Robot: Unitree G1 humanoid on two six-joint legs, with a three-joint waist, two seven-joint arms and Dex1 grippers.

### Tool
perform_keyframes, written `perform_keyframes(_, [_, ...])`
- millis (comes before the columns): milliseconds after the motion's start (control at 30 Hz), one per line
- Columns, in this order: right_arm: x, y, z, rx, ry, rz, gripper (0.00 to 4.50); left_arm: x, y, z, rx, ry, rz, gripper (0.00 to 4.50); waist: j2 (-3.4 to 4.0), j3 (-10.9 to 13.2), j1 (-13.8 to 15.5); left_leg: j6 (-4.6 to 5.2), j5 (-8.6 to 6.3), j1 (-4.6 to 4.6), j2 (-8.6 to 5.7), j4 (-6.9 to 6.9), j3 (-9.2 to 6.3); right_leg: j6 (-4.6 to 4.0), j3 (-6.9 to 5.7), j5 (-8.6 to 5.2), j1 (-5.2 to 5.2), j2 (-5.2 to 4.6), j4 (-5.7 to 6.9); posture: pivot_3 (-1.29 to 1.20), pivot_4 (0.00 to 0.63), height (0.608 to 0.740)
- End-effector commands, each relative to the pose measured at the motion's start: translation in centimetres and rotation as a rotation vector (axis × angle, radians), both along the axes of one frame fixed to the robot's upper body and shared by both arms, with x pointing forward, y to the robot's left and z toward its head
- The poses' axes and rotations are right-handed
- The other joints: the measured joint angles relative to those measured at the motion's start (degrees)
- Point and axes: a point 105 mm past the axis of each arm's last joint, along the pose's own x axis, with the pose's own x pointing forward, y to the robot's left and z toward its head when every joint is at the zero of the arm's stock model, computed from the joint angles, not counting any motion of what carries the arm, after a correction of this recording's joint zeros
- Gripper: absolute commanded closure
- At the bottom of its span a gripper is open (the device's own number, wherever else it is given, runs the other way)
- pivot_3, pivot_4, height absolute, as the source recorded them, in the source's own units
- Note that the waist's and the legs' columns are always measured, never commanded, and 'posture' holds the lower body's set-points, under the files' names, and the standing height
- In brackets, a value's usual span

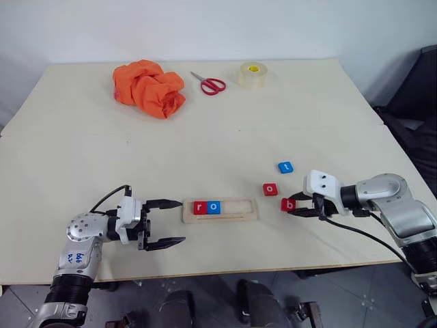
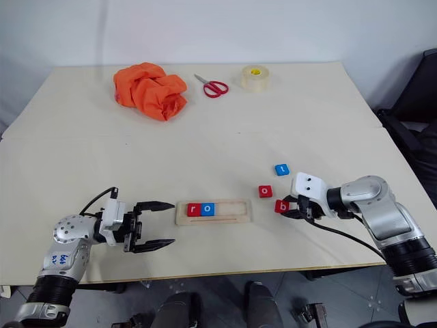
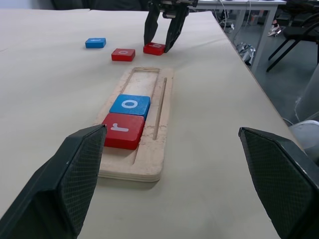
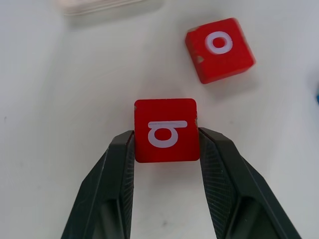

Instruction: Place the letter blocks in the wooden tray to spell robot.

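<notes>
While the left gripper (image 1: 175, 222) rests with fingers spread wide and empty just left of the wooden tray (image 1: 220, 209), the tray holds red r (image 1: 200, 207) and blue o (image 1: 214, 206). Right of the tray, the right gripper (image 4: 166, 145) fingers clamp red b (image 4: 166, 129) on the bench (image 1: 205, 143), near red o (image 1: 270, 188) and blue t (image 1: 285, 167).

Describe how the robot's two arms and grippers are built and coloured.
Both arms are silver-grey metal with rounded joint housings and ribbed black sections lower down. Each wrist carries a white block, a loose black cable looping beside it. The left gripper and right gripper each have two black tapered fingers with finely textured pads. Blue handwriting marks the left arm's housing.
</notes>
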Motion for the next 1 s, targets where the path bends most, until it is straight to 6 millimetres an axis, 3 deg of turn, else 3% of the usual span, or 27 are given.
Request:
perform_keyframes(33, [-0.3, 1.3, 3.8, 0.088, -0.080, 0.002, 3.04, 0.0, 0.1, 1.0, -0.007, -0.047, -0.003, 0.00, 0.01, 0.0, 0.0, 0.00, 0.00, 0.00, 0.00, -0.01, 0.00, 0.00, 0.00, 0.00, -0.01, 0.00, 0.00, 0.00, 0.150, 0.740])
perform_keyframes(167, [-2.1, 3.5, 5.8, 0.105, -0.027, 0.020, 3.04, 0.1, 0.3, 1.0, 0.000, -0.043, -0.013, 0.00, 0.01, 0.0, 0.1, 0.00, 0.00, -0.01, 0.01, -0.01, -0.01, -0.01, 0.00, 0.00, -0.01, -0.01, 0.00, 0.00, 0.150, 0.740])
perform_keyframes(333, [-2.8, 7.8, 4.8, 0.081, 0.051, 0.082, 3.04, 0.4, 0.6, 1.3, 0.010, -0.047, -0.020, 0.00, 0.00, 0.0, -0.2, 0.00, 0.00, 0.00, 0.02, -0.01, -0.03, -0.03, 0.00, -0.01, -0.01, -0.02, 0.00, 0.00, 0.150, 0.740])
perform_keyframes(567, [-1.7, 11.8, 4.0, 0.001, 0.056, 0.129, 3.04, 0.3, 1.7, 1.8, 0.016, -0.053, -0.021, 0.00, 0.00, 0.0, -0.1, 0.00, 0.00, -0.08, 0.01, -0.03, -0.01, -0.08, 0.00, -0.04, -0.11, -0.03, 0.03, 0.00, 0.150, 0.740])
perform_keyframes(800, [-1.1, 13.7, 3.4, -0.052, 0.055, 0.145, 3.04, -0.3, 2.9, 2.0, 0.013, -0.053, 0.002, 0.00, 0.00, 0.0, 0.0, 0.01, -0.01, -0.11, 0.01, -0.03, 0.00, -0.08, -0.01, -0.04, -0.11, -0.03, 0.03, 0.00, 0.150, 0.740])
perform_keyframes(1000, [-1.2, 14.1, 2.5, -0.095, 0.062, 0.175, 3.04, -0.4, 3.1, 2.0, 0.012, -0.060, 0.015, 0.00, 0.00, 0.0, -0.1, 0.02, -0.02, -0.11, 0.01, -0.02, 0.00, -0.08, -0.02, -0.04, -0.11, -0.03, 0.04, 0.00, 0.150, 0.740])
